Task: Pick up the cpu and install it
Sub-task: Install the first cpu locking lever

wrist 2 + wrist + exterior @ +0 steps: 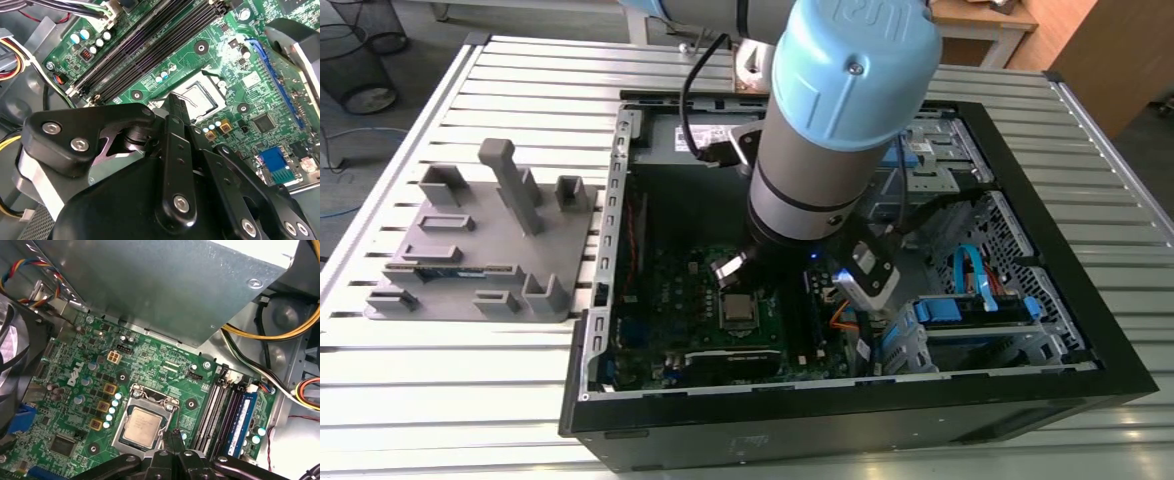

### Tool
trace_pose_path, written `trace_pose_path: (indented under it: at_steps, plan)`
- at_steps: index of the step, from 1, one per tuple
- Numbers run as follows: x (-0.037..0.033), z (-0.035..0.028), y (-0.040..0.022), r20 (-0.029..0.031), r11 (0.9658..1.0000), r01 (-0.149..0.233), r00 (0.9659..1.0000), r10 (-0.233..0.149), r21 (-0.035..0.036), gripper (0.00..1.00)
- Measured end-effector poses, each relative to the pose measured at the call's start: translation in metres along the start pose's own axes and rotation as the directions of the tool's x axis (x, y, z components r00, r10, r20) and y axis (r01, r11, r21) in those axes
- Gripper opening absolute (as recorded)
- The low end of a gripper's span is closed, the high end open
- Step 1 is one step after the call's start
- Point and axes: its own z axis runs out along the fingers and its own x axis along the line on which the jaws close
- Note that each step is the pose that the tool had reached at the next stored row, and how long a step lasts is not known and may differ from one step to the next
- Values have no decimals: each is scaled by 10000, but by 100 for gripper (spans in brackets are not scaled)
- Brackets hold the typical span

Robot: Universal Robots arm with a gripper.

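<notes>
Since the cpu (142,426) already lies flat in its socket (145,396), just beside the pincer (175,437), which is shut and empty, I'd check all 4 edges sit level.

Square silver cpu (142,426), dull metal top; lying flat, seated in motherboard socket (120,432)

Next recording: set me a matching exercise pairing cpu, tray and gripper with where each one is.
Things:
1 cpu
2 tray
3 gripper

Places:
A on the table, outside the case
B over the motherboard
C lying in the socket

Pairs: 1-C, 2-A, 3-B
</notes>
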Motion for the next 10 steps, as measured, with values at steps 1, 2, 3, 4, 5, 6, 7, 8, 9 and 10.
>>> trace_pose_path:
  at_steps: [1, 2, 3, 4, 5, 6, 7, 8, 9, 10]
  plan:
    - [0, 1, 0, -11, 10000, 67, 10000, -67, 1, 11]
    - [0, 2, 1, -21, 9999, 138, 9999, -138, 1, 11]
    - [0, 4, 2, -27, 9998, 184, 9998, -184, 0, 11]
    - [-1, 4, 2, -28, 9998, 190, 9998, -190, -1, 11]
    - [-1, 4, 2, -28, 9998, 190, 9998, -190, -1, 11]
    - [-1, 4, 2, -28, 9998, 191, 9998, -191, -1, 11]
    - [-1, 5, 2, -28, 9998, 191, 9998, -191, -1, 11]
    - [-2, 4, 3, -29, 9998, 191, 9998, -191, -1, 11]
    - [-2, 5, 3, -28, 9998, 195, 9998, -195, -1, 11]
    - [-2, 4, 4, -31, 9998, 213, 9998, -213, -3, 11]
